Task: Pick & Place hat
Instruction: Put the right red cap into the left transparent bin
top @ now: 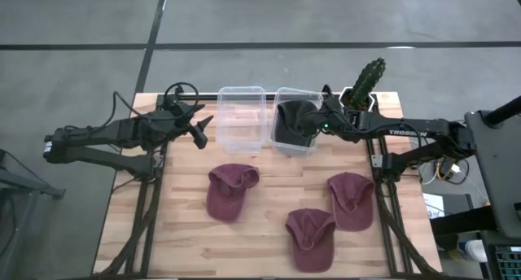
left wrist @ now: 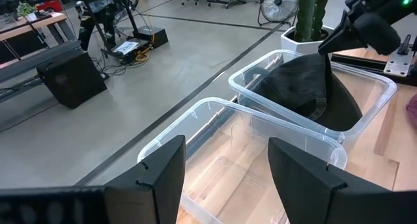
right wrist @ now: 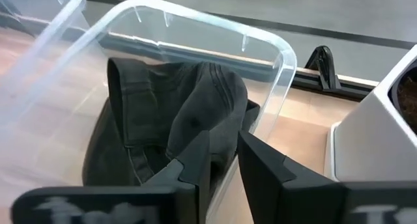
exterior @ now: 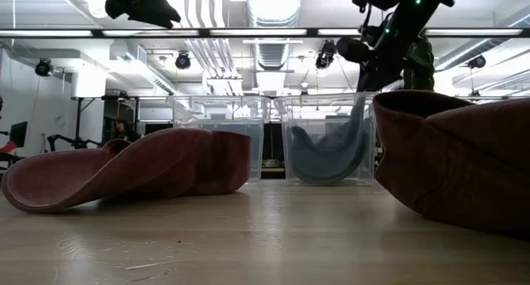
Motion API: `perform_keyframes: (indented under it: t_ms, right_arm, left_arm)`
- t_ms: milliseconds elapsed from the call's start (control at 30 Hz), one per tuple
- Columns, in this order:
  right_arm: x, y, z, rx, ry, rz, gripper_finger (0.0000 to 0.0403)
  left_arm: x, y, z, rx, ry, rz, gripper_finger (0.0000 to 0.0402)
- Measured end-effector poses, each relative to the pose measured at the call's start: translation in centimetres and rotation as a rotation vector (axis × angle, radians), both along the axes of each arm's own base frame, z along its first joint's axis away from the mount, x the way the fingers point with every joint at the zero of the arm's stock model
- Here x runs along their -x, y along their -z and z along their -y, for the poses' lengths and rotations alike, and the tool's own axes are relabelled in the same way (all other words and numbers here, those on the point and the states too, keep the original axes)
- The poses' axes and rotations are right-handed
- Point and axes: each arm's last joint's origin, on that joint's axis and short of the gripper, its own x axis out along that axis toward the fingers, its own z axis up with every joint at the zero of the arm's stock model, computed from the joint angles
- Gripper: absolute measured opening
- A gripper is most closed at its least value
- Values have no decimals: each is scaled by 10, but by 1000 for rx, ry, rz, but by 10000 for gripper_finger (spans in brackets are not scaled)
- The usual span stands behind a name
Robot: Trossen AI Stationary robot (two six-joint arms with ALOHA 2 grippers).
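Your right gripper (top: 319, 122), centre frame, jaws pinching the dark fabric cap's (top: 295, 121) edge over the clear plastic bin (top: 313, 96), for lowering in; left gripper (top: 199, 127) idles, jaws released.

Two matte-black jointed arms are seen, cables looped along them; white lettering is carried on the right arm (top: 407, 133), green light near its wrist.

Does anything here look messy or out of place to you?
One thing: the dark hat is not lying flat in its clear bin. Part of it is drawn up near the rim, with the right gripper at that edge. The three maroon hats lie loose on the table, and the other bin looks empty.
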Motion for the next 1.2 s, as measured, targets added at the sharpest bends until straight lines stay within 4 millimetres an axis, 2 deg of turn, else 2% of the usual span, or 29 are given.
perform_keyframes:
  t_ms: [233,400,700,867,1000,1067,1200]
  right_arm:
    - [-2,2,0,-5,1,-5,45]
    - [2,-7,-6,4,-21,33,34]
    - [15,-34,-44,-24,-188,69,15]
    - [26,-39,-71,-157,-364,99,12]
    - [37,-36,-92,-336,-472,65,13]
    - [44,-34,-102,-442,-488,40,13]
    - [60,-28,-115,-626,-416,-32,13]
  left_arm:
    - [0,0,0,12,-4,11,210]
    - [-1,8,0,26,-9,-2,210]
    - [-3,22,0,30,-17,-39,210]
    - [-3,21,0,38,-24,-27,210]
    - [-3,21,0,40,-26,-25,210]
    - [-3,21,0,40,-26,-24,210]
    - [-3,21,0,40,-27,-23,210]
